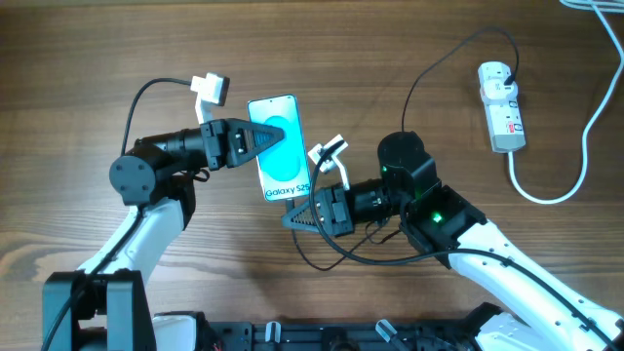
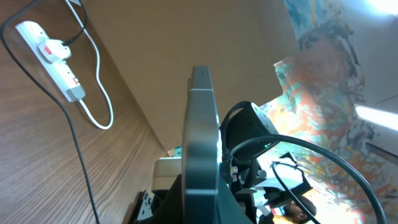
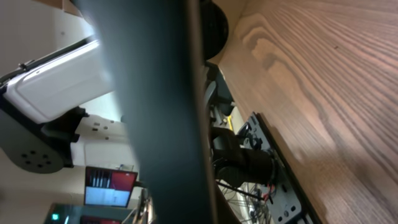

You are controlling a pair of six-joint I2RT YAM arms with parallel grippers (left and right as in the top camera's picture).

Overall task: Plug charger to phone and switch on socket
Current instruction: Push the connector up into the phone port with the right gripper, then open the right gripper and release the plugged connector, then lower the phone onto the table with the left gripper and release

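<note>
The phone [image 1: 280, 146], teal screen up, is held at its left edge by my left gripper [image 1: 250, 142], which is shut on it. In the left wrist view the phone [image 2: 200, 137] stands edge-on between the jaws. My right gripper [image 1: 304, 214] sits at the phone's bottom end, shut. The thin black charger cable [image 1: 327, 255] loops under the right arm and leads into its jaws; the connector tip is hidden. In the right wrist view the phone's dark edge [image 3: 155, 106] fills the middle, blurred. The white socket [image 1: 500, 107] lies at the far right, but at the upper left in the left wrist view [image 2: 53, 59].
A plug sits in the socket, and the black cable [image 1: 439, 58] runs from it toward the right arm. A thicker white cable [image 1: 585, 146] curls off the socket to the right edge. The wooden table [image 1: 390, 49] has a black rail along its front edge.
</note>
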